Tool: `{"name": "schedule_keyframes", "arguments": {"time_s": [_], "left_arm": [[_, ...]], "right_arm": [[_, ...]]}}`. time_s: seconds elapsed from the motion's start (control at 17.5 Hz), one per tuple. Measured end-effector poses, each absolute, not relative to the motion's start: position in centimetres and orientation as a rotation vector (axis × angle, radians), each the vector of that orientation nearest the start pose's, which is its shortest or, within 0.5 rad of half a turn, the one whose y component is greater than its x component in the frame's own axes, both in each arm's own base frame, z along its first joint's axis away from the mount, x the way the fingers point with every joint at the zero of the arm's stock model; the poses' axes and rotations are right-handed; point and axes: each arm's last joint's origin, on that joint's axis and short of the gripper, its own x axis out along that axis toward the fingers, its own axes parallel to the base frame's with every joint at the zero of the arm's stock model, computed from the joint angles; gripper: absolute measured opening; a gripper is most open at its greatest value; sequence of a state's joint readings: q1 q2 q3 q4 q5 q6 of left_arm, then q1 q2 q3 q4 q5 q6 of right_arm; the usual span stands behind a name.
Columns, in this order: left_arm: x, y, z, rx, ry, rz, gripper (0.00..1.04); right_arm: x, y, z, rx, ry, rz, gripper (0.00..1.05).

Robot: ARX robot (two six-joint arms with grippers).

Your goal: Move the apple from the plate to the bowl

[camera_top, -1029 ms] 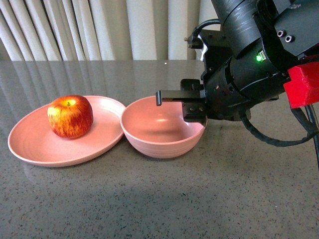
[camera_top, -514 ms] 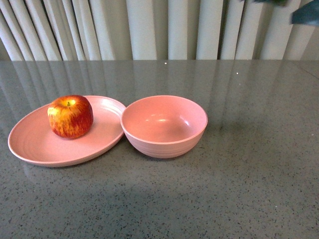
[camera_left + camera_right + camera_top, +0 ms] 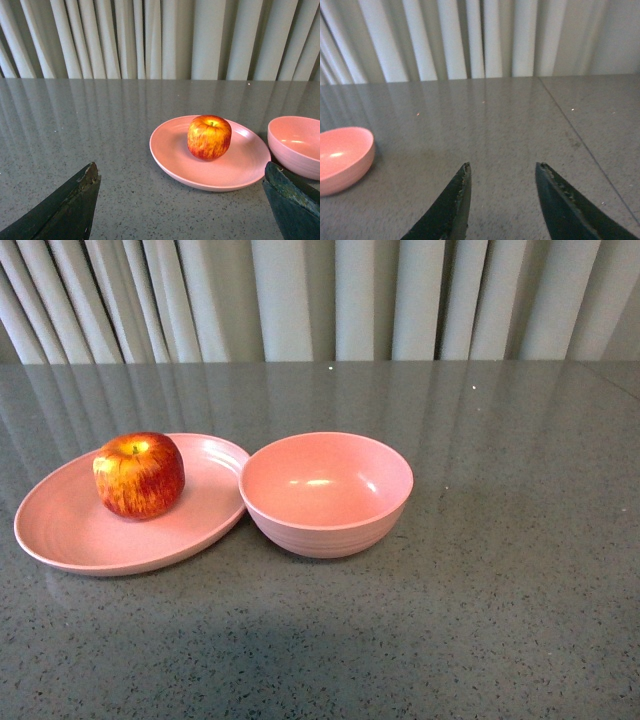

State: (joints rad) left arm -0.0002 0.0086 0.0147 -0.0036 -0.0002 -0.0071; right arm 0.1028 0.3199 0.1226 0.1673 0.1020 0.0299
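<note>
Both are hanging released and empty, yet the left gripper is facing the apple, sitting on the plate ahead between its spread fingers, while the right gripper is catching only the bowl off to its side.

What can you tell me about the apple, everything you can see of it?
The apple is round and red with yellow streaks running down its skin, and a yellow patch around the stem dimple, where a short dark stem shows. Its skin looks smooth, slightly shiny and whole. It stands upright, dimple up, near the middle of the pink plate, resting on the plate alone. It is apart from the pink bowl beside the plate, and nothing is holding it.
</note>
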Motion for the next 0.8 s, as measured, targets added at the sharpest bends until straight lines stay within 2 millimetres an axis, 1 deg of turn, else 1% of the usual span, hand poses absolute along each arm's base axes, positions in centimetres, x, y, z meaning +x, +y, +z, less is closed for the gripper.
{"name": "schedule_keyframes", "arguments": {"time_s": [0.06,0.17,0.23,0.29,0.34,0.46,0.51,0.57,0.69,0.8], "left_arm": [[9.7,0.0,16.7,-0.007,-0.002,0.0,0.98],[9.7,0.0,16.8,-0.007,-0.003,0.0,0.98],[9.7,0.0,16.7,-0.007,-0.002,0.0,0.98],[9.7,0.0,16.7,-0.007,-0.002,0.0,0.98],[9.7,0.0,16.8,-0.007,-0.003,0.0,0.98],[9.7,0.0,16.7,-0.007,-0.002,0.0,0.98],[9.7,0.0,16.7,-0.007,-0.002,0.001,0.98],[9.7,0.0,16.8,-0.007,-0.003,0.0,0.98],[9.7,0.0,16.7,-0.007,-0.002,0.0,0.98],[9.7,0.0,16.7,-0.007,-0.002,0.0,0.98]], "right_arm": [[11.4,0.4,18.5,0.023,0.028,0.004,0.33],[11.3,0.1,18.2,0.022,0.025,-0.008,0.28],[11.1,-0.2,18.0,0.021,0.018,-0.028,0.17],[11.0,0.0,18.2,0.016,0.002,-0.002,0.04],[10.9,0.0,18.1,0.01,-0.002,0.0,0.02],[10.4,0.0,17.5,0.008,0.034,0.0,0.02],[9.9,0.0,17.1,0.007,0.025,0.002,0.02],[9.7,0.0,17.4,0.007,-0.01,0.002,0.02],[9.8,0.0,16.6,0.006,0.012,0.0,0.02],[9.7,0.0,16.7,0.006,-0.004,0.0,0.02]]}}
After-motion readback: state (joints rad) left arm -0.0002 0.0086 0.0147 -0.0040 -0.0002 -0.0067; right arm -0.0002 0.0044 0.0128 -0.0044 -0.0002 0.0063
